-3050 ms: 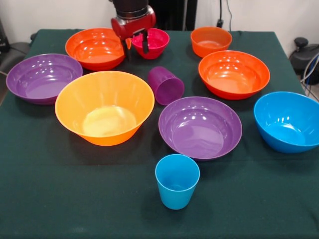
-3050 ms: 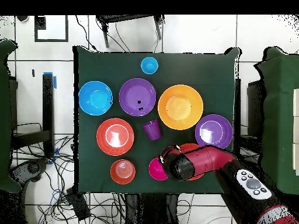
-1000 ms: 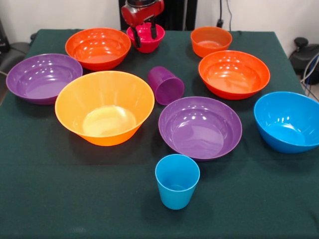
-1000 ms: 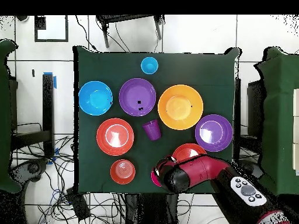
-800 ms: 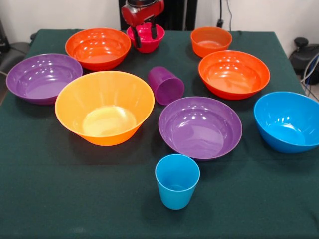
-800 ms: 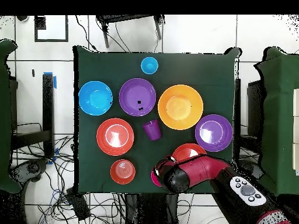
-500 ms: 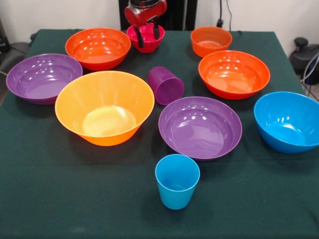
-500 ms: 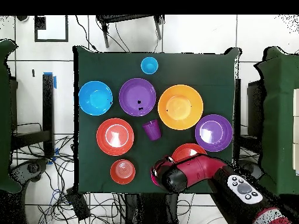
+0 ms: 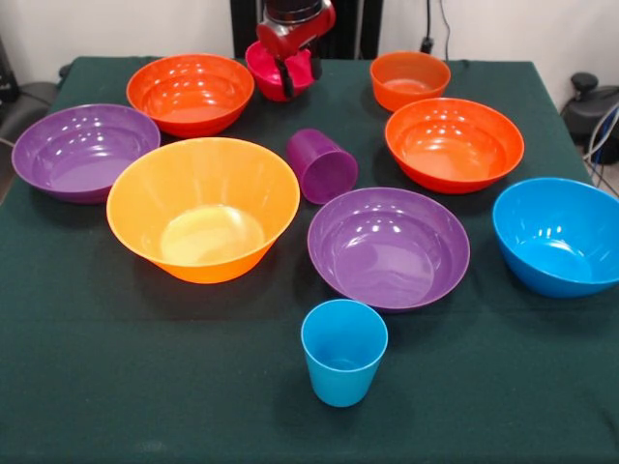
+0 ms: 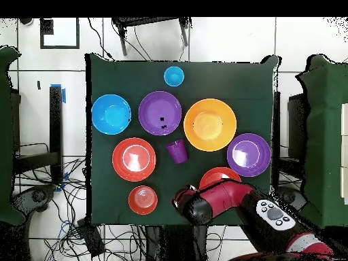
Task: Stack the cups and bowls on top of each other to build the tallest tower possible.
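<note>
My gripper (image 9: 299, 73) hangs at the table's far edge, its fingers open at the right rim of the small magenta bowl (image 9: 263, 72). In the overhead view the arm covers all of that bowl but a sliver (image 10: 178, 197). The purple cup (image 9: 322, 164) lies tilted mid-table. Near the front edge the light blue cup (image 9: 343, 350) stands upright. Around them sit a big orange bowl (image 9: 203, 205), two purple bowls (image 9: 82, 150) (image 9: 389, 246), two red-orange bowls (image 9: 190, 92) (image 9: 454, 143), a small orange bowl (image 9: 409, 79) and a blue bowl (image 9: 559, 235).
A dark green cloth (image 9: 145, 387) covers the table. Every bowl stands apart, with none nested. In the overhead view the arm (image 10: 224, 200) overlaps one red-orange bowl (image 10: 216, 175). Cables lie on the floor around the table.
The gripper has moved the magenta bowl toward the table's far edge and shifted sideways. Its fingers, spread wide inside the bowl earlier, still stand wide apart at the rim.
</note>
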You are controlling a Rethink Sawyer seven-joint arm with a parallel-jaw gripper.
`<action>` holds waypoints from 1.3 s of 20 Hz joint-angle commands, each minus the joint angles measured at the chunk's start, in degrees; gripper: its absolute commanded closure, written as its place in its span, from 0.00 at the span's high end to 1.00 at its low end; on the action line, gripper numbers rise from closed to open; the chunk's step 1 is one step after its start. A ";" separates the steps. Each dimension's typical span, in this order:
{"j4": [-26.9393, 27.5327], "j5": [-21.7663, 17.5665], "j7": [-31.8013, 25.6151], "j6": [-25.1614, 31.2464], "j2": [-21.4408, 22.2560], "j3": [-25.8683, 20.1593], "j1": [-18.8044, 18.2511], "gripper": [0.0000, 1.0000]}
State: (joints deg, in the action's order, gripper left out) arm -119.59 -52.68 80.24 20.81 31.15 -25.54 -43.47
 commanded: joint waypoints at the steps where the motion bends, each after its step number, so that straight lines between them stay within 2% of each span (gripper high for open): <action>1: 5.68 -5.86 -0.77 -0.15 -2.93 0.43 3.11 1.00; 7: 5.11 -5.25 -2.13 1.43 -2.13 -0.51 2.16 1.00; 9: 4.06 -3.51 -2.90 2.77 -1.21 -1.61 1.48 1.00; 15: -2.00 3.67 -5.44 8.18 6.09 -5.87 -0.68 1.00; 20: -3.15 7.61 -8.98 13.30 9.75 -8.53 -2.70 1.00; 22: -3.44 7.99 -10.61 14.78 10.74 -9.34 -4.11 1.00; 26: -3.13 5.79 -14.90 17.08 10.84 -10.24 -8.19 1.00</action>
State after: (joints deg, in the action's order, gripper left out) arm -122.10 -46.65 80.24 30.09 40.32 -30.99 -48.40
